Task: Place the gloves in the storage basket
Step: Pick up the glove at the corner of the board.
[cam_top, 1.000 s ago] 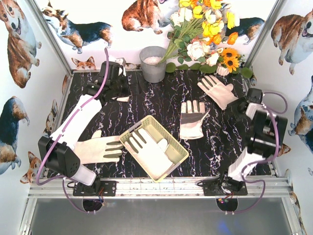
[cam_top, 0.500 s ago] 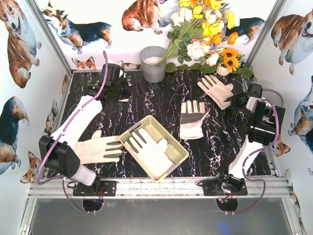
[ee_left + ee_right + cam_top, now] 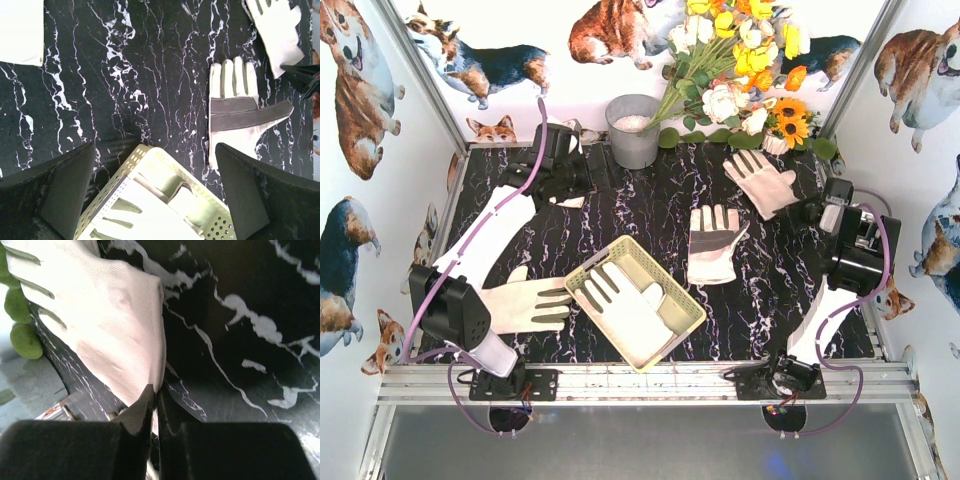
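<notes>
1. While the pale yellow-green storage basket (image 3: 670,278) sits askew at lower centre of the black marbled bench (image 3: 640,205), one glove (image 3: 625,312) lies inside it, fingers pointing to the upper left.
2. A second glove (image 3: 520,305) lies flat just left of the basket, its fingertips at the basket's wall.
3. A third glove (image 3: 713,243), with a grey strip across the palm, lies right of the basket and apart from it.
4. A fourth glove (image 3: 760,182) lies at upper right, below the flowers (image 3: 740,60).
5. The left gripper (image 3: 155,147) hovers at upper left near the grey metal bucket (image 3: 633,135), its jaws wide apart and holding nothing.
6. The right gripper (image 3: 152,395) is at the fourth glove's cuff, jaws drawn almost together with the cuff's edge between the tips.
</notes>
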Robot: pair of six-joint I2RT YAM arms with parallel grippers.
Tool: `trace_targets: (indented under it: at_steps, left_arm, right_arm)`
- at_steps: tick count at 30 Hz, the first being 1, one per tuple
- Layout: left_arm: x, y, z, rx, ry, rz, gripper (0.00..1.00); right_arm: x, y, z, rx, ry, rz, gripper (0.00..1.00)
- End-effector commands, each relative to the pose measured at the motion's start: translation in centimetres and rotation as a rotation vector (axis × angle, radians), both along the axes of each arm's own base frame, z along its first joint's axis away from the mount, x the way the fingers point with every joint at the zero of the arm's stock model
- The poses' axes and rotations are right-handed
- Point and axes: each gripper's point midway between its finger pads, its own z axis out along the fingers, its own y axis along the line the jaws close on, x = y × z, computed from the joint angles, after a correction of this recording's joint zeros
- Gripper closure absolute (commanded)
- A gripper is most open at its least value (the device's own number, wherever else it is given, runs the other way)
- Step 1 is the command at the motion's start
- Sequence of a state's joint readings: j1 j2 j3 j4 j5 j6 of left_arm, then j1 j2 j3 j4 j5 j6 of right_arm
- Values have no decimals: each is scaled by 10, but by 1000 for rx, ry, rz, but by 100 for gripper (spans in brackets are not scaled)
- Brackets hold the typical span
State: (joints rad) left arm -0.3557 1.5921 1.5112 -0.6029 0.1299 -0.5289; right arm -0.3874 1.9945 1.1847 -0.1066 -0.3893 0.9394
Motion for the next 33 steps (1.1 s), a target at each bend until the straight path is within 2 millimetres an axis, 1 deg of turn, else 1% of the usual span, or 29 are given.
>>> trace_targets:
  at_steps: [1, 5, 6, 8, 9, 13, 15, 19, 21, 26, 30, 33]
  left_arm:
    - [12, -5, 18, -46, -34, 18, 0]
    - [22, -16, 25, -130, -43, 46, 0]
    - [26, -21, 28, -172, -39, 66, 0]
    - [32, -32, 35, -253, -39, 91, 0]
    - [38, -39, 29, -290, -19, 104, 0]
    - [50, -73, 29, -468, 22, 110, 0]
    - [52, -91, 25, -548, 67, 117, 0]
    - [52, -128, 13, -687, 159, 115, 0]
    - [51, -147, 1, -723, 213, 110, 0]
    - [39, -193, -21, -820, 370, 92, 0]
    - [29, -219, -36, -838, 463, 96, 0]
    - [26, -232, -44, -871, 532, 120, 0]
  right_arm:
    - [14, 8, 53, 42, -200, 0, 100]
    - [10, 14, 82, 114, -272, -58, 100]
    - [9, 15, 95, 135, -295, -79, 100]
    - [4, 17, 112, 153, -326, -99, 100]
    - [2, 19, 120, 160, -338, -106, 100]
    - [-10, 31, 147, 182, -375, -126, 100]
    - [-18, 39, 157, 199, -388, -137, 100]
    - [-34, 58, 172, 223, -413, -160, 100]
    - [-41, 67, 180, 226, -426, -159, 100]
    - [-57, 89, 187, 234, -429, -140, 100]
    - [-66, 106, 194, 261, -437, -119, 100]
    - [-70, 119, 201, 270, -445, -91, 100]
